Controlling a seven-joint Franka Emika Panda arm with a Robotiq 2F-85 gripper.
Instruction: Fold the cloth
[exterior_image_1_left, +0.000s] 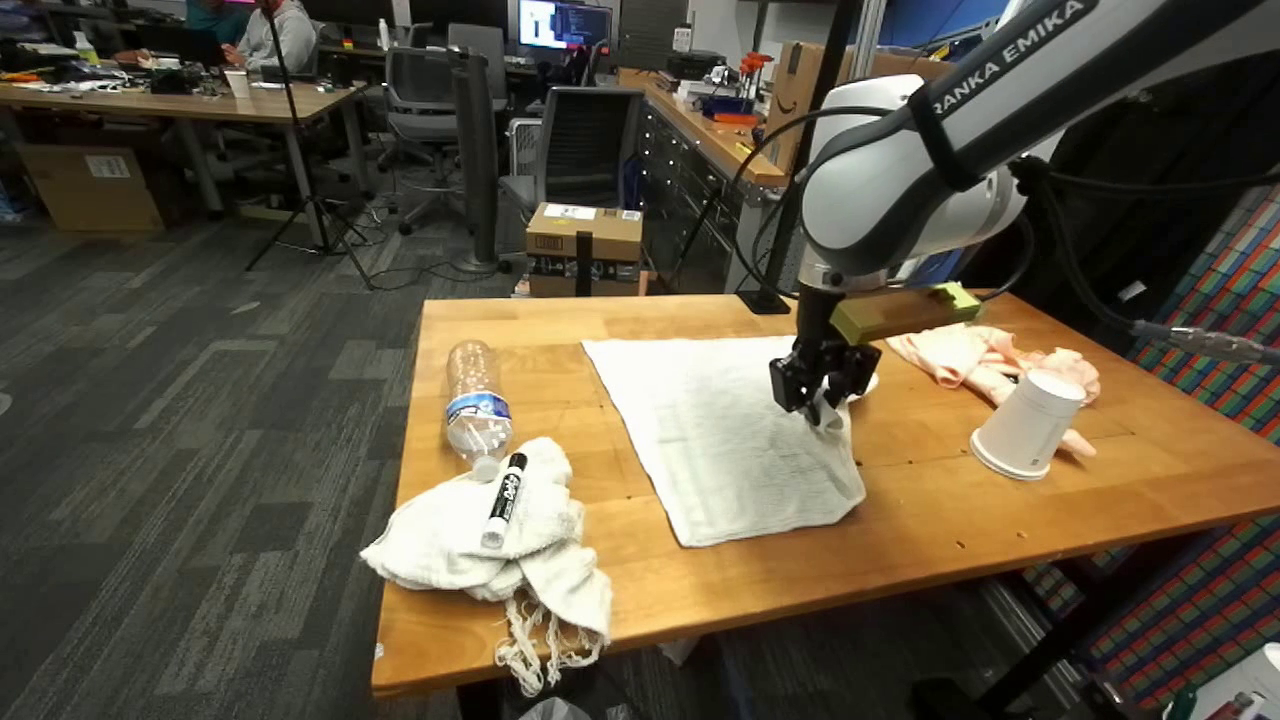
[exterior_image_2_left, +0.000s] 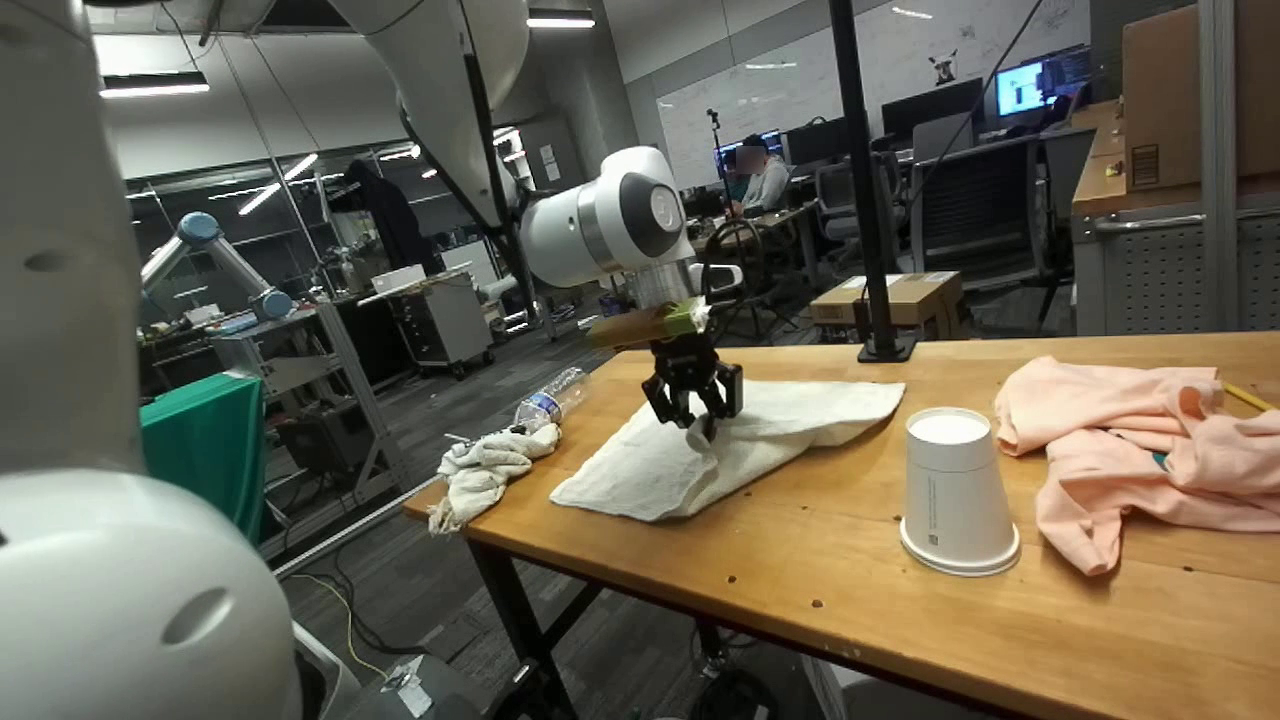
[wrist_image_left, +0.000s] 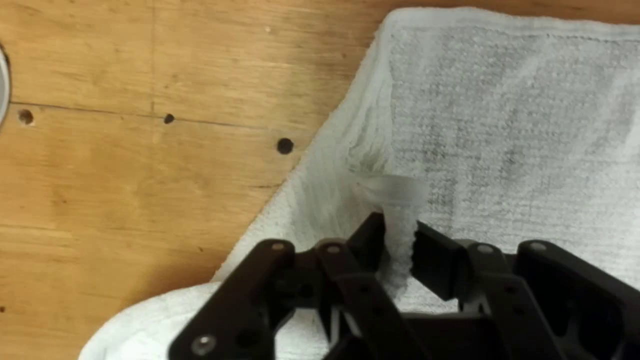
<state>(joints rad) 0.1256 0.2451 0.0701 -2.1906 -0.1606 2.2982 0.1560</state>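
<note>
The cloth (exterior_image_1_left: 720, 470) lies mostly flat on the surface (exterior_image_1_left: 760, 580), between the bottle (exterior_image_1_left: 475, 400) and the upside-down paper cup (exterior_image_2_left: 955, 500), and the gripper (wrist_image_left: 400, 245) is clamped on a small pinch of it, a ridge standing up between the 2 fingertips (wrist_image_left: 434, 257). The hold sits partway along the side facing the cup, not at a corner, so a pull could bunch the middle and let the corners trail; the creases running into the pinch hint at that. With so little fabric caught, it may slip out on the lift, or, since nothing visible weighs the rest down, the whole sheet could slide instead of folding. Moving over the cloth itself, away from the cup, looks the roomiest path. Bare wood separates the cloth from the bottle, which lies on its side and might roll if a dragged edge nudged it. The rumpled towel (exterior_image_1_left: 440, 535) next to it, with a marker (exterior_image_1_left: 507, 500) on top, has its fringe over the surface's rim, so a bump there could send both off. Swinging the other way is tighter: pink fabric (exterior_image_2_left: 1130, 400) lies near the cup.
</note>
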